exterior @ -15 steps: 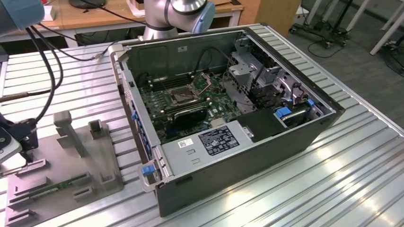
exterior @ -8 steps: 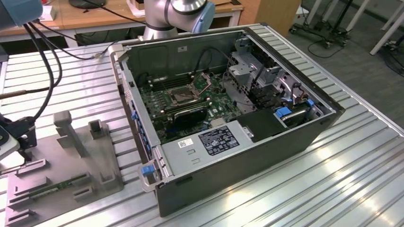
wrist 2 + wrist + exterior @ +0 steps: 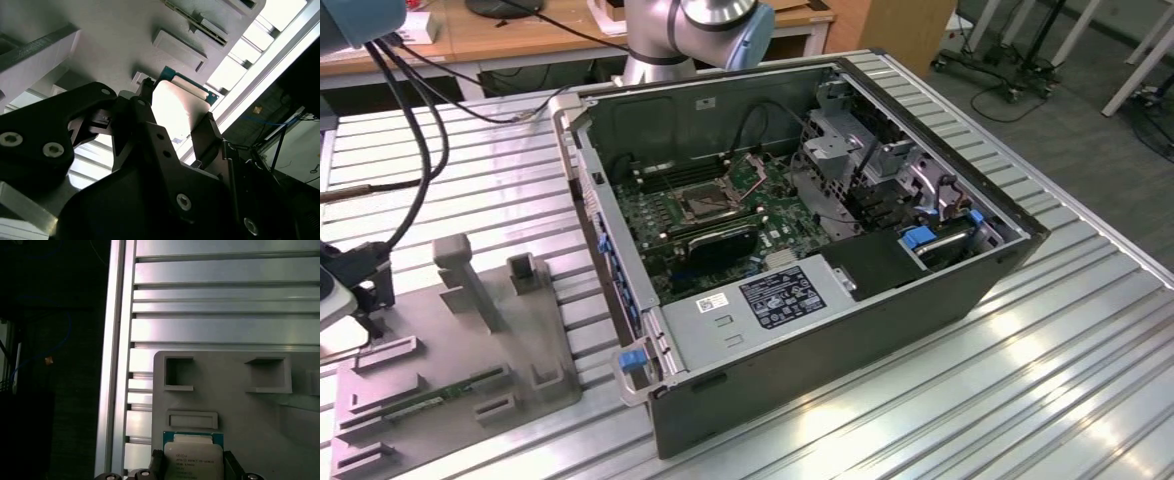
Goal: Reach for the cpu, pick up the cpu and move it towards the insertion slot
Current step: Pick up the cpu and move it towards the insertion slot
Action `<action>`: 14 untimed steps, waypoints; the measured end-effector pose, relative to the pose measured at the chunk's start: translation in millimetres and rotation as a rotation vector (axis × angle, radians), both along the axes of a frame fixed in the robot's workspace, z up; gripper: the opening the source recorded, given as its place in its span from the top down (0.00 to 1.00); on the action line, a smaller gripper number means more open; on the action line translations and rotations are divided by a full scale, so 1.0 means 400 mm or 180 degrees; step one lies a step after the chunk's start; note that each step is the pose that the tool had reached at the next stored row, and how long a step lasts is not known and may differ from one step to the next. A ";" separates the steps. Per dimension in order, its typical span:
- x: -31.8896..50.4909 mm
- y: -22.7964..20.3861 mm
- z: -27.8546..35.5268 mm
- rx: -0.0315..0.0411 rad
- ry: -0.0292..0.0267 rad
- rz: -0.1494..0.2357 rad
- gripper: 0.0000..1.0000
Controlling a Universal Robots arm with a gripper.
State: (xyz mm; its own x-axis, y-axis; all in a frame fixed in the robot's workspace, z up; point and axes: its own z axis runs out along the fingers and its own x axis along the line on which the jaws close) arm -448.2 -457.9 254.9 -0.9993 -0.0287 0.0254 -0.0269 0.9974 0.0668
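Note:
The cpu (image 3: 192, 457), a small square chip with a silvery face and a green rim, is held above the edge of the grey tray (image 3: 240, 410). My gripper (image 3: 192, 465) has a dark finger against each of two opposite sides of the chip and is shut on it. The second wrist view shows the same grip: the cpu (image 3: 177, 107) sits between the black fingers (image 3: 205, 130). In the exterior view the gripper (image 3: 344, 285) is at the far left, over the tray (image 3: 520, 350). The insertion slot (image 3: 700, 205) is a dark square socket on the green board inside the open computer case (image 3: 827, 330).
A long green memory stick (image 3: 440, 395) lies in the tray beside upright grey posts (image 3: 460, 265). Ribbed aluminium table slats (image 3: 225, 300) run under the tray, and the table edge (image 3: 115, 365) is close to the chip. Cables (image 3: 414, 100) hang at the exterior view's left.

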 end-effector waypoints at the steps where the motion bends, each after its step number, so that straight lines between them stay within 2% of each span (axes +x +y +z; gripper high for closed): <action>1: 0.000 0.000 0.003 0.0000 0.0000 0.0000 0.45; 14: 0.000 0.000 0.026 0.0000 -0.0001 0.0000 0.45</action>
